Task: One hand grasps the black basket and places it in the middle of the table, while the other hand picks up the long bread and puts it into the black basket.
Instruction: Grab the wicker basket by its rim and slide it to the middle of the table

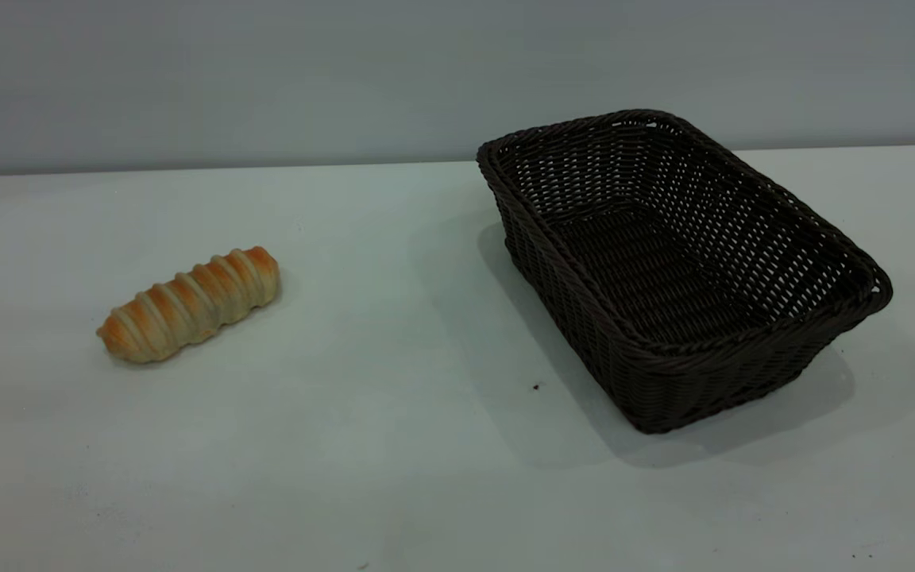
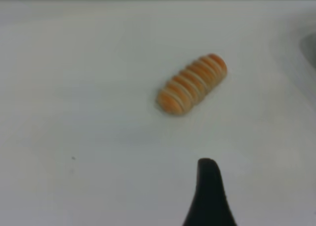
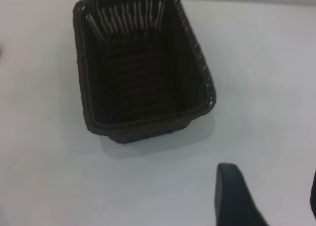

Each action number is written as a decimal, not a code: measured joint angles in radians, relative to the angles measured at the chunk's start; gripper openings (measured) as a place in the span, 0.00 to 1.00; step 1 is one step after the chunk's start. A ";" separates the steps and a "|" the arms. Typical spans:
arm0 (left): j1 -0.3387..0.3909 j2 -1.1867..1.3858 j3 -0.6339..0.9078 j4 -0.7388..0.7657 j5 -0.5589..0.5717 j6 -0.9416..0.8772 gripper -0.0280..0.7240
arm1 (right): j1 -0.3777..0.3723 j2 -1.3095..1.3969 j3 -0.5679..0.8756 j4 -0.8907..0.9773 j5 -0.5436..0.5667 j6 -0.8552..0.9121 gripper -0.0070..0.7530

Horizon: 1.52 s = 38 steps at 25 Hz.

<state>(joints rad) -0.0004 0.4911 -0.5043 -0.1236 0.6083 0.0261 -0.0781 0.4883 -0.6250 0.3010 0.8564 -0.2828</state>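
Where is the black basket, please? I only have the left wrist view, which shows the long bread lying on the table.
Observer: In the exterior view the black basket stands on the right side of the table, well apart from the long bread.
Operator: Is anything inside it?
Observer: No, the right wrist view shows it empty.
Operator: Does the right gripper hold it?
Observer: Not yet. The right gripper is open over bare table, short of the basket's rim.

Light: soft, even and dim in the exterior view.
Shadows: the black basket (image 1: 684,270) casts a broad soft shadow on the table (image 1: 394,461).
Focus: both wrist views blurred.
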 joint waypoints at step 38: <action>0.000 0.182 -0.111 0.001 0.088 -0.072 0.79 | 0.007 1.285 -0.166 0.723 -0.330 -0.161 0.52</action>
<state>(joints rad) -0.0004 0.6732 -0.6152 -0.1231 0.6964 -0.0455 -0.0707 1.7733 -0.7908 1.0238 0.5264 -0.4441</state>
